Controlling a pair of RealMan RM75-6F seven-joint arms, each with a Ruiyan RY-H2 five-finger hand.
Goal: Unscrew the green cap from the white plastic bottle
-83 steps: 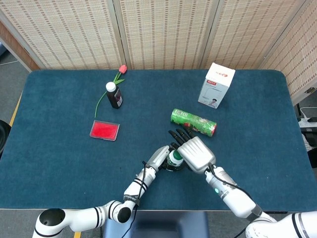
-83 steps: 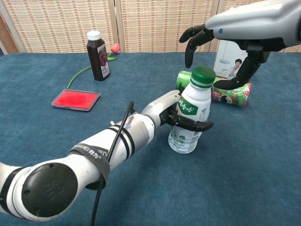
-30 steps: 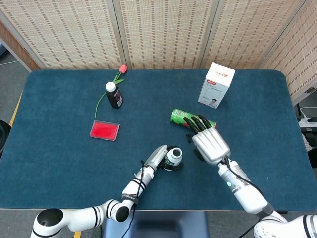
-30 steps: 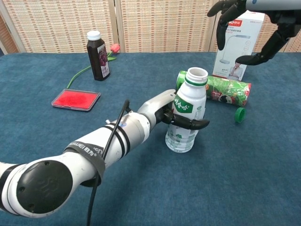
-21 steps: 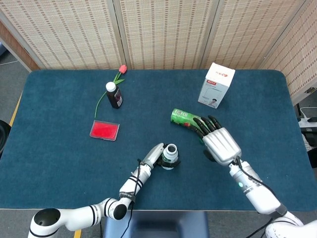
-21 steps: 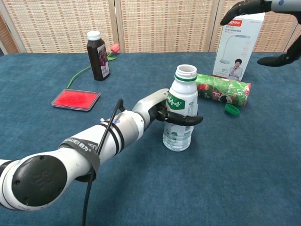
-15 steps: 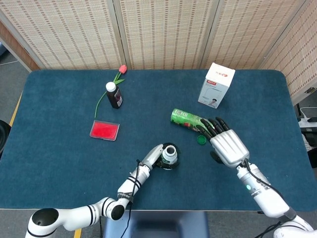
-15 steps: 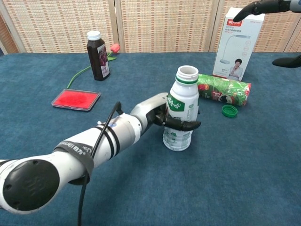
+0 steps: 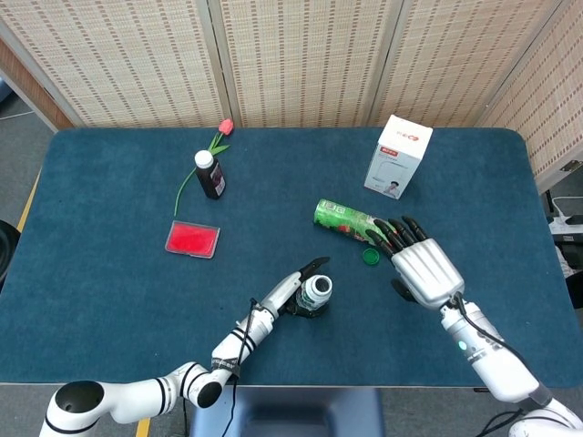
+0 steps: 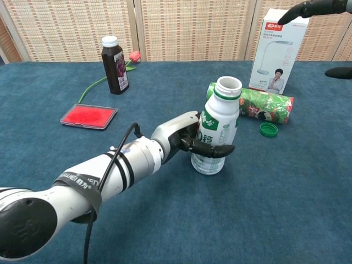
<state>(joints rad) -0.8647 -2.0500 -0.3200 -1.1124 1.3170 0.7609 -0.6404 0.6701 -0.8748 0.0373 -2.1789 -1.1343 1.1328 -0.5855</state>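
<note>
near the middle of the dark blue cloth-covered table, the white plastic bottle with green label print stands with its mouth open and leaning a little toward the right in the chest view, its base on the cloth. the left hand grasps it low on the body, dark fingers wrapped round the front of the label; that hold looks meant to keep the bottle from turning or tipping while the top was worked. the small round green screw cap is off: it lies flat on the table, apart from the bottle, just in front of the green printed cylindrical can lying on its side. the right hand hangs above the table beside that can, fingers spread and straight, holding nothing; in the chest view only dark fingertips show at the upper right edge. judging by the bare neck and the cap on the cloth, the unscrewing is done. farther back stand a white cardboard box with a lamp picture and a dark brown glass bottle with a white cap, with a red flat rectangular tray and a red artificial flower on a green stem nearby.
</note>
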